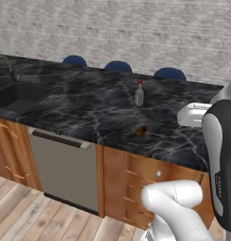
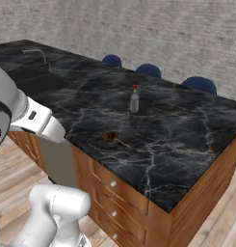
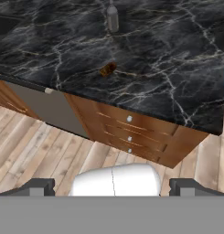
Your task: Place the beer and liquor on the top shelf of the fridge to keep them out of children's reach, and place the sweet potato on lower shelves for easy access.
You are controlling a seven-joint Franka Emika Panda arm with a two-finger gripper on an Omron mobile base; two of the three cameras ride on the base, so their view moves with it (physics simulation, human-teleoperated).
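The liquor (image 1: 139, 95) (image 2: 134, 102) (image 3: 112, 18), a greyish bottle with a red cap, stands upright on the black marble counter (image 1: 88, 110) (image 2: 187, 144), well back from its front edge. The sweet potato (image 1: 141, 130) (image 2: 110, 136) (image 3: 108, 69), a small reddish-brown lump, lies nearer that edge, in front of the bottle. My gripper (image 3: 112, 187) hovers high over the wooden floor in front of the counter, apart from both. It is open, its fingertips (image 3: 40, 186) spread wide with nothing between them. The beer, the fridge and its top shelf are out of view.
A sink (image 1: 18, 96) (image 2: 37, 79) with a faucet (image 2: 40, 54) is set in the counter's left end. Below the counter are a grey dishwasher front (image 1: 65, 167) (image 3: 45, 105) and wooden drawers (image 1: 145, 174) (image 3: 129, 132). Blue stools (image 1: 118, 66) stand behind, before a brick wall.
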